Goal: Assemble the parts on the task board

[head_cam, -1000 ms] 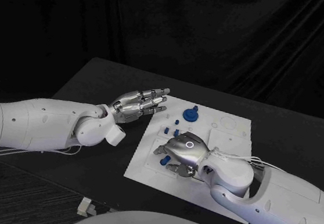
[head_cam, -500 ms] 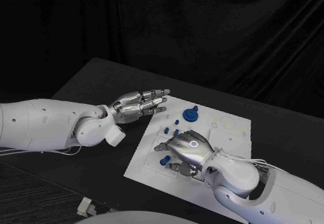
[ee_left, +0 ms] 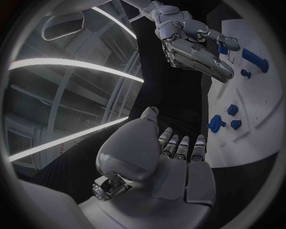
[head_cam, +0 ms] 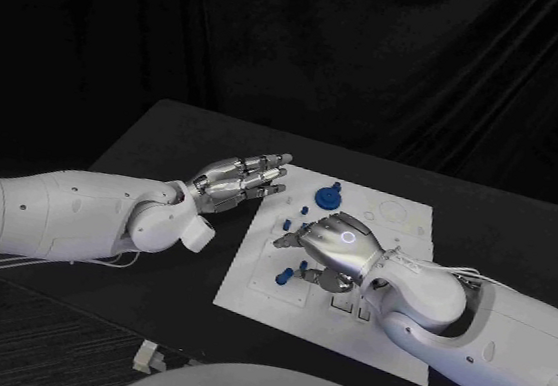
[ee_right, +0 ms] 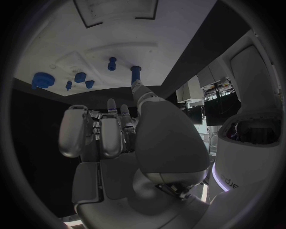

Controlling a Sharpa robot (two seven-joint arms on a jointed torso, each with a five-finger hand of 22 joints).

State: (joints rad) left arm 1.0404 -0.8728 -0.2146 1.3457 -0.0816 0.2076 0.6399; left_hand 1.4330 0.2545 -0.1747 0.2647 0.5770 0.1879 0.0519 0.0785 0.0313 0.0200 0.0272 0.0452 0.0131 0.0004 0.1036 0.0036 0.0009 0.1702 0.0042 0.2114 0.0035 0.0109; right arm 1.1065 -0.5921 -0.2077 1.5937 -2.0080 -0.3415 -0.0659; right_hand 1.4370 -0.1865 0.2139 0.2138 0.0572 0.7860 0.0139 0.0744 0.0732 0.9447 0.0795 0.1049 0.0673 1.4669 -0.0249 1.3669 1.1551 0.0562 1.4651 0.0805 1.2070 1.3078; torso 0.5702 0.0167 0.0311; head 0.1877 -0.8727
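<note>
Right hand [head_cam: 332, 246] hovers over task board [head_cam: 397, 236], fingers curled, holding nothing; blue parts [head_cam: 284, 276] lie beside its fingertips. It has risen off the board since earlier. Left hand [head_cam: 241, 179] spread, empty, beside the board.

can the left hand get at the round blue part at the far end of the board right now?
Probably yes. The left hand hovers open beside the task board, and the round blue part lies just across from its fingertips. The right hand is nearer the robot, apparently not between them.

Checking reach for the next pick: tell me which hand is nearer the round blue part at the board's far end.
Right. The right hand hovers over the task board just short of the round blue part; the left hand hangs off the board's edge.
</note>
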